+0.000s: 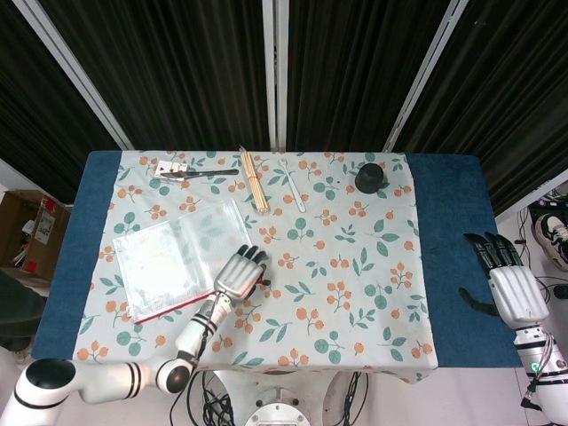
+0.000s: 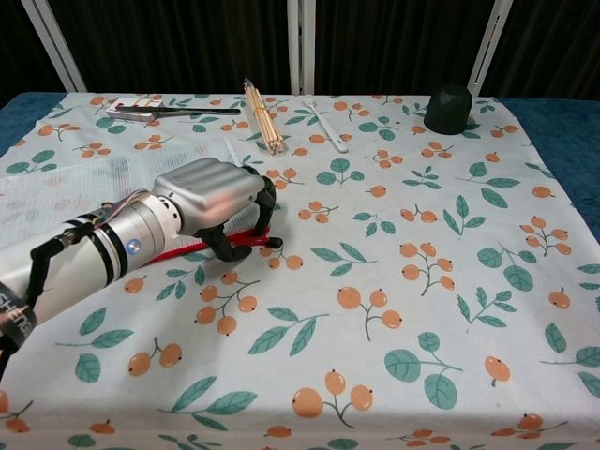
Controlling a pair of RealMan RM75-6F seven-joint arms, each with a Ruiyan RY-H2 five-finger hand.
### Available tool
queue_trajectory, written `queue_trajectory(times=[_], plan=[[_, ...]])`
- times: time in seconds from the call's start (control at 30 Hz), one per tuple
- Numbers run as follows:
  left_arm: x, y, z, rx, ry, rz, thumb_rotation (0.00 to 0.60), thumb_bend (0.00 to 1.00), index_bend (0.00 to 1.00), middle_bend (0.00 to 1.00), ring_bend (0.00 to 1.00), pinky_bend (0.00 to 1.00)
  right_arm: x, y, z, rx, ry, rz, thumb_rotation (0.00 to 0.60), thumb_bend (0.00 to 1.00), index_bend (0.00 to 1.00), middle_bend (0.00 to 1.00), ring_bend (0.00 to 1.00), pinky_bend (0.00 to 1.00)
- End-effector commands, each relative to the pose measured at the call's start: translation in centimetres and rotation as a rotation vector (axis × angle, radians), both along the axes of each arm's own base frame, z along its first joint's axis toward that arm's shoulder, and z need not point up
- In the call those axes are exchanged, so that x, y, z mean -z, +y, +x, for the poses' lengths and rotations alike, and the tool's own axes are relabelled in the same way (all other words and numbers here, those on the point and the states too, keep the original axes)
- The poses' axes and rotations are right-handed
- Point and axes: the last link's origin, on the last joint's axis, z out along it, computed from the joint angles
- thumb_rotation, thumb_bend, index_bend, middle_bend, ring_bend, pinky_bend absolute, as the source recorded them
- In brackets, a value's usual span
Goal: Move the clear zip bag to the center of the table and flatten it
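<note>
The clear zip bag (image 1: pixel 177 257) lies flat on the left half of the floral tablecloth, its red zip edge (image 2: pixel 187 249) toward the table's front. My left hand (image 1: pixel 240 273) sits on the bag's right front corner. In the chest view the left hand (image 2: pixel 214 199) curls its fingers down over that corner, and the thumb meets them at the red edge, pinching it. My right hand (image 1: pixel 513 290) hangs open off the table's right side, fingers spread, holding nothing; the chest view does not show it.
Along the far edge lie a metal utensil (image 1: pixel 195 175), a bundle of bamboo skewers (image 1: pixel 256 180), a white spoon (image 1: pixel 293 191) and a black cap (image 1: pixel 370 178). Blue cloth (image 1: pixel 453 257) borders the floral cloth on both sides.
</note>
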Motion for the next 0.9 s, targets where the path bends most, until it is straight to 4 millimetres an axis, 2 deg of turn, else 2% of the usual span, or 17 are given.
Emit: queue_trajectory(times=[0.03, 0.23, 0.37, 0.53, 0.67, 0.73, 0.9], plan=[[0.3, 0.1, 0.0, 0.001, 0.000, -0.001, 0.600, 0.36, 0.52, 0.18, 0.12, 0.17, 0.0, 0.0, 0.0, 0.000, 0.001, 0.001, 0.600, 0.18, 0.00, 0.10, 0.00, 0.00], [0.4, 0.2, -0.1, 0.001, -0.018, 0.015, 0.600, 0.45, 0.57, 0.19, 0.12, 0.17, 0.0, -0.1, 0.0, 0.002, 0.002, 0.001, 0.600, 0.18, 0.01, 0.10, 0.00, 0.00], [-0.4, -0.1, 0.2, 0.002, -0.082, 0.039, 0.600, 0.48, 0.59, 0.20, 0.12, 0.17, 0.0, -0.2, 0.1, -0.003, 0.002, 0.003, 0.600, 0.18, 0.01, 0.10, 0.00, 0.00], [-3.4, -1.1, 0.3, 0.019, -0.238, 0.162, 0.600, 0.48, 0.60, 0.24, 0.15, 0.17, 0.0, -0.8, 1.1, -0.043, -0.016, 0.024, 0.600, 0.18, 0.01, 0.10, 0.00, 0.00], [-6.1, -2.5, 0.2, 0.049, -0.335, 0.289, 0.600, 0.49, 0.63, 0.38, 0.27, 0.23, 0.2, -2.0, 3.1, -0.120, -0.017, 0.066, 0.600, 0.18, 0.01, 0.10, 0.00, 0.00], [-7.1, -3.1, 0.1, 0.066, -0.360, 0.342, 0.600, 0.49, 0.64, 0.46, 0.37, 0.32, 0.5, -2.8, 4.5, -0.171, -0.010, 0.089, 0.600, 0.18, 0.02, 0.10, 0.00, 0.00], [-9.4, -4.7, 0.0, 0.096, -0.409, 0.453, 0.600, 0.49, 0.67, 0.63, 0.56, 0.51, 1.6, -5.3, 9.5, -0.331, -0.006, 0.173, 0.600, 0.18, 0.05, 0.11, 0.00, 0.00]])
